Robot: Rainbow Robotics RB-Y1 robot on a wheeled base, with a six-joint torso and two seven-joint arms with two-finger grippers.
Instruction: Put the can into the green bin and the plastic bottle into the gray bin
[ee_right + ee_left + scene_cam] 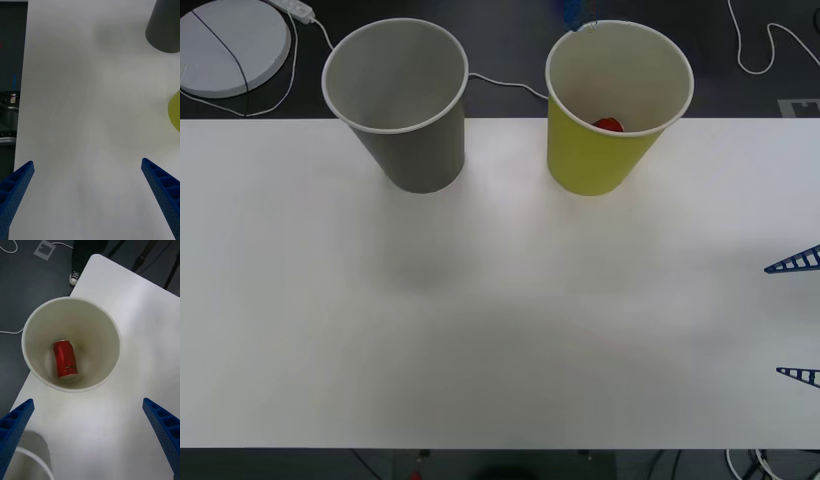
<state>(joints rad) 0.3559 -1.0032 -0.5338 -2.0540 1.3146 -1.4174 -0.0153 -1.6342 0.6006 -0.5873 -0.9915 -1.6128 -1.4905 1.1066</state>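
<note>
So, biggest thing first: the white table (500, 330), with both cups standing upright along its far edge. The gray bin (415, 150) is just left of center and the green bin (590, 160) is just right of center, only a short gap from each other.

The can (65, 359) is down inside the green bin. It looks like it's lying on its side on the cup floor rather than standing, close against one wall. I'd call that half of the job done.

My left claw (87, 401) hangs above the green bin, looking straight down its mouth. Its fingers are spread wide with nothing between them. My right claw (777, 320) sits low over the right edge of the table on the near side. It's spread wide and empty too, pointing leftward across the bare tabletop, with both cups off on its far side.

What matters for the next move is the gray bin. It's over on the left, so by my guess my left arm only has to swing left from where it is. My right claw would have to cross much of the table to get there. As for the plastic bottle, I honestly can't tell which way it lies from either claw, so I wouldn't pick an arm yet.
</note>
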